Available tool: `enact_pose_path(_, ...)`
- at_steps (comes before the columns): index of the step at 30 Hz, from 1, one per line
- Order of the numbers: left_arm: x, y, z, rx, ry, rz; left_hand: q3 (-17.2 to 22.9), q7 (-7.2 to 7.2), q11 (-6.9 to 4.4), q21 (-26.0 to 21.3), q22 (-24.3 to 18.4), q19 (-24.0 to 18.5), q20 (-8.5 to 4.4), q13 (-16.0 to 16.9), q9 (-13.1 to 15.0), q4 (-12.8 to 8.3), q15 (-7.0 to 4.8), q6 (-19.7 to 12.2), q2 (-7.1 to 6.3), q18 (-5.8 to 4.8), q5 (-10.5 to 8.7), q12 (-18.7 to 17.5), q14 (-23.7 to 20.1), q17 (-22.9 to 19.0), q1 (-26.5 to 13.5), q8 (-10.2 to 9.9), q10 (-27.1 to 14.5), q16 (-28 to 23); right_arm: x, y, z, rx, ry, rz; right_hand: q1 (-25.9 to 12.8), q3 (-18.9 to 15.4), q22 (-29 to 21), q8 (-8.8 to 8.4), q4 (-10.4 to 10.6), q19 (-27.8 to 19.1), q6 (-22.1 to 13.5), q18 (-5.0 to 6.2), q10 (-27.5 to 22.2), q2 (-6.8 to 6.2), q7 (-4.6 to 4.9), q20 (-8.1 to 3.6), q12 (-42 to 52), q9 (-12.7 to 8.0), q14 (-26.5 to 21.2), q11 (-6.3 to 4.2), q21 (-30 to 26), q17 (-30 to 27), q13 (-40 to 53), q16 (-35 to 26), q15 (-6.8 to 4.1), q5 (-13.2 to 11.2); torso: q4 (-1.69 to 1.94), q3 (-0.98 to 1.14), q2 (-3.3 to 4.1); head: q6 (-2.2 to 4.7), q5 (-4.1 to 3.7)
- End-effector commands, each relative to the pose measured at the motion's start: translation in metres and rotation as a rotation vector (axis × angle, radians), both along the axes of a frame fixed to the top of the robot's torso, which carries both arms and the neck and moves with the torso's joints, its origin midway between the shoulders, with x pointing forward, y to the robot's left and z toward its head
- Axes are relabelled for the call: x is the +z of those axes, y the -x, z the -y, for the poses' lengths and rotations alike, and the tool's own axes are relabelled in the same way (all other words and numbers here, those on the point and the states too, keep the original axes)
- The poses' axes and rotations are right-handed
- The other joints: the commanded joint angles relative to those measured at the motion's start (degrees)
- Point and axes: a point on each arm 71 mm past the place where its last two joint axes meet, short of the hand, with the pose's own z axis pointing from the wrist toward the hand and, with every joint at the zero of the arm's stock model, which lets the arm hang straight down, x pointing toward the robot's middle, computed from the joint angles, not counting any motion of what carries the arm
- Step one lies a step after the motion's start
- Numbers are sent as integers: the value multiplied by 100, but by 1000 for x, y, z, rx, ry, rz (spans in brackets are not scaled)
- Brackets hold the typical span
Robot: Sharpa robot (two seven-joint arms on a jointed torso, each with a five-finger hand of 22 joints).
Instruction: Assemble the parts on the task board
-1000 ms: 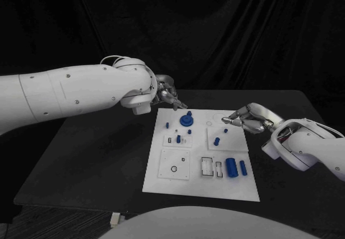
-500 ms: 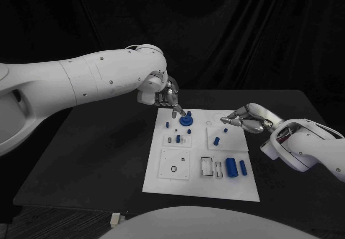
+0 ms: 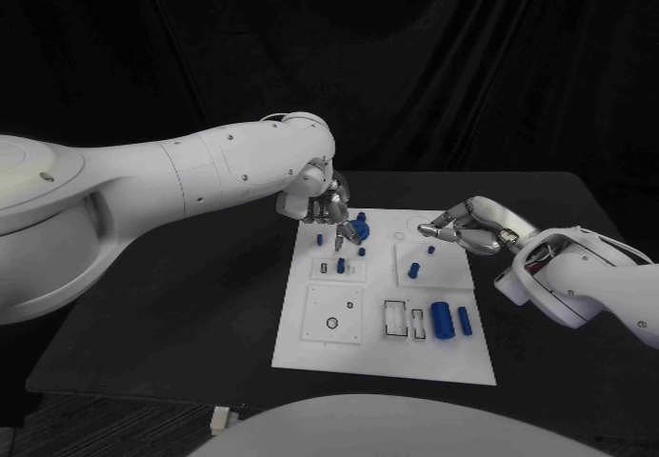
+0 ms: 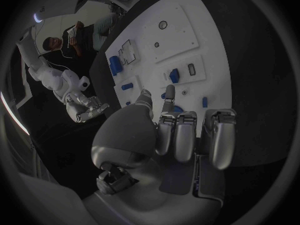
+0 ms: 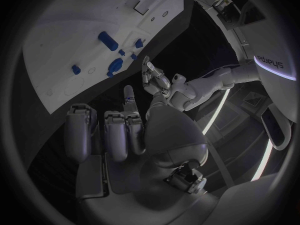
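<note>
Here, line by line.
Task board (image 3: 360, 328): a white plate lying flat in the middle of the black table (image 3: 179, 286), long side running from 12 to 6 o'clock in the head view.
Round blue part (image 3: 358, 228): it stands in the board near its 11 o'clock corner, a broad base with a narrower knob on top.
Left hand (image 3: 327, 206): it hovers just beside that part, fingers partly curled and pointing down past it; whether the fingertips touch it I cannot tell, and nothing seems to be held.
Right hand (image 3: 469, 227): it hangs over the board's edge at about 2 o'clock, fingers curled in, apparently with nothing in them.
Large blue cylinder (image 3: 442, 319): it lies at about 4 o'clock on the board, a slimmer blue bar (image 3: 465, 321) just beside it.
Handling: the parts look like small, stiff, light plastic, likely smooth and apt to slip or tip.
Hold: probably the knob, pinched from above.
</note>
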Motion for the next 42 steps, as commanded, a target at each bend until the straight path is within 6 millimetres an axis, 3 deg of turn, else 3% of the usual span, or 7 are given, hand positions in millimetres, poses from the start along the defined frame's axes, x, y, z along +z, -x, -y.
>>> enact_pose_path(1,-5,3,3,-7,1,-22,53,-10,26,4,1434,494,41,1502,-29,-29,33,71,24,-22,10,20,615,1507,-38,-31,597,15,1,1,0,-2,-7,13,-5,-37,1235,-13,-4,161,12,-17,608,14,-27,-18,-34,-3,606,-31,12,1509,1492,17,-27,23,0,1,-3,-1,-25)
enact_pose_path(19,-14,3,3,6,-15,9,133,-46,-3,4,1434,495,28,1502,-85,-138,12,230,26,-22,49,20,615,1507,8,-46,597,15,1,1,-1,2,-9,15,8,-42,1231,-13,-5,157,12,-14,608,15,-28,-20,-34,-3,606,-31,2,1509,1492,17,-28,32,-1,2,-3,-1,21)
enact_pose_path(29,-24,4,2,20,-14,4,184,-89,-38,0,1433,495,6,1502,-84,-200,-15,359,30,-22,78,20,615,1507,15,-26,597,15,1,1,-1,3,-9,15,19,-42,1231,-14,-7,157,12,-14,608,16,-29,-21,-34,-3,606,-30,1,1509,1492,17,-28,40,0,1,-3,-1,5)
enact_pose_path(35,-27,4,0,30,-15,3,248,-172,-105,-11,1430,491,-40,1502,18,-308,-69,573,5,-19,102,20,615,1507,32,75,597,15,1,1,0,1,-9,15,28,-43,1230,-14,-9,156,12,-13,608,16,-29,-22,-34,-3,606,-29,-3,1509,1492,17,-29,48,0,1,-2,-1,-14)
enact_pose_path(42,-29,4,-2,29,-26,15,253,-191,-126,-31,1424,482,-63,1502,99,-335,-91,608,-23,-15,86,20,615,1507,-3,116,597,15,1,1,0,0,-8,15,28,-43,1230,-14,-9,156,12,-13,608,16,-29,-22,-34,-3,606,-29,-3,1509,1492,17,-29,48,-2,0,1,-1,2)
